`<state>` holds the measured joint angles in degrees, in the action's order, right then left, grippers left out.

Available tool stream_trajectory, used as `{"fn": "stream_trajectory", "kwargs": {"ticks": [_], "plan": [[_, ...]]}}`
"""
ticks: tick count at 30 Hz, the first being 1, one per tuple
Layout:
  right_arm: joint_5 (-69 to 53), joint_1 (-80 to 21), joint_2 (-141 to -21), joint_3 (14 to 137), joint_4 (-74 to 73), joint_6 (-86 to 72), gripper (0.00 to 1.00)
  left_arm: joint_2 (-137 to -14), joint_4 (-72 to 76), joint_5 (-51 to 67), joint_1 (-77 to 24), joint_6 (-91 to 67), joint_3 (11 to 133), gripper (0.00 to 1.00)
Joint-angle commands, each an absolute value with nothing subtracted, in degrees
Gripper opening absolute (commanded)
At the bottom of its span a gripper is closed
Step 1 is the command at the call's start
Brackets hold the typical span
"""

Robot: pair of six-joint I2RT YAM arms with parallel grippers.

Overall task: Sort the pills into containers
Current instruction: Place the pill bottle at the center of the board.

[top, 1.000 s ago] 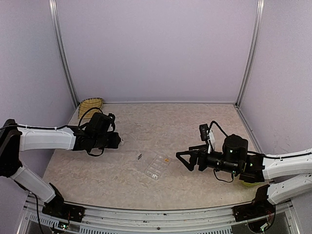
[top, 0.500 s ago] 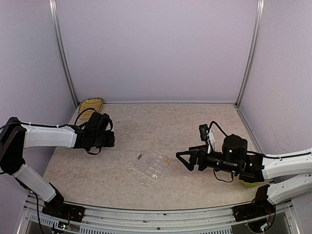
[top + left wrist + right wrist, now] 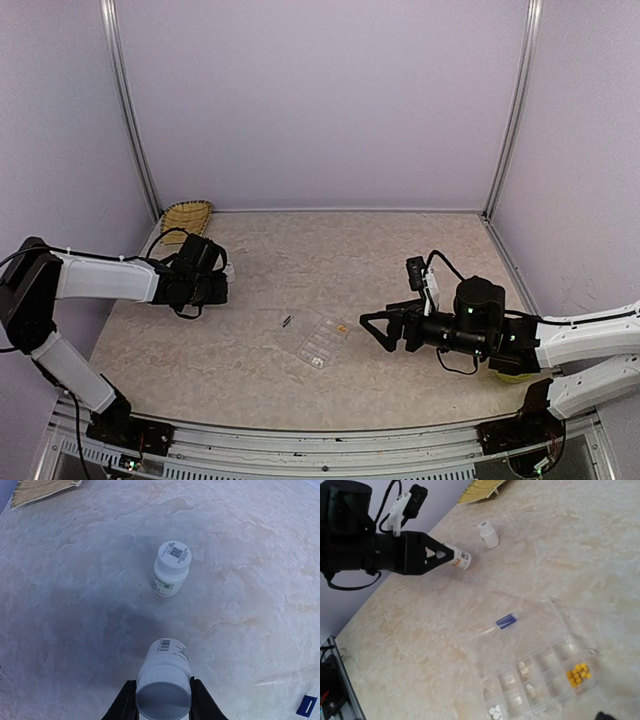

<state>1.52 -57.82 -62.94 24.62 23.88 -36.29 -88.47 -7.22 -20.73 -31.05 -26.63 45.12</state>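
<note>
My left gripper (image 3: 163,705) is clamped tight on a white bottle (image 3: 165,667), held sideways. The right gripper (image 3: 368,328) hangs wide open and empty. The pills (image 3: 577,674) sit in the organizer box (image 3: 546,658), between both grippers. If I lower carelessly, I could topple the standing bottle (image 3: 171,567) nearby.

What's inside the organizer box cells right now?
Organizer box: orange-yellow pills in one end cell, white pills in the opposite corner cell, pale pieces in two middle cells. Other visible cells look empty; the frame edge cuts off the box's near corner.
</note>
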Motion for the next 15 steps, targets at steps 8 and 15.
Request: {"fn": "stream_trajectory", "kwargs": {"ticks": [8,15], "plan": [[0.97,-57.29,-64.4,24.7,25.53,-36.99,0.99,-90.28,-7.2,-23.1,-29.59,-27.68,44.54,0.2],[0.88,-57.26,-64.59,24.68,25.58,-37.08,0.99,-90.77,-7.38,-23.38,-29.27,-27.77,44.64,0.21]]}}
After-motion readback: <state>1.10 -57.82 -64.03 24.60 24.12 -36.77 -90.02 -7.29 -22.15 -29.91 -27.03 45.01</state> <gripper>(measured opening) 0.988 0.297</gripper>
